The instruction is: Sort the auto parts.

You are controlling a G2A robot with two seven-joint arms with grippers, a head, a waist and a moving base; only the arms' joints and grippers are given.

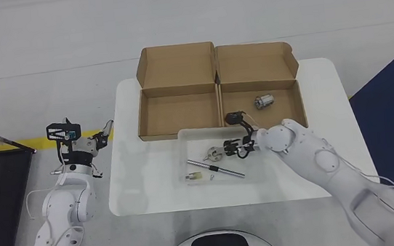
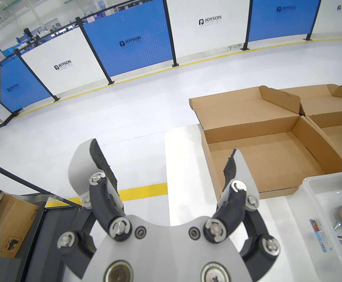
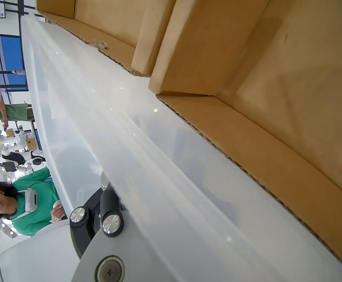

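Note:
A clear plastic tray point(image 1: 184, 135) at the table's middle holds a long metal rod point(image 1: 217, 168), a small bolt point(image 1: 194, 175) and a silvery fitting point(image 1: 214, 152). My right gripper point(image 1: 238, 145) is down inside the tray's right part, beside a round silvery metal part point(image 1: 228, 148); the tray wall point(image 3: 133, 149) hides its tips. Behind the tray stand two open cardboard boxes: the left box point(image 1: 178, 114) is empty, the right box point(image 1: 287, 109) holds one metal cylinder part point(image 1: 263, 101). My left gripper point(image 1: 101, 138) point(image 2: 164, 147) hangs open and empty past the table's left edge.
The white table point(image 1: 152, 179) has bare surface left of the tray. A black frame with a cardboard box point(image 2: 16, 221) stands on the floor to the left of the table. Both box lids stand open behind the boxes.

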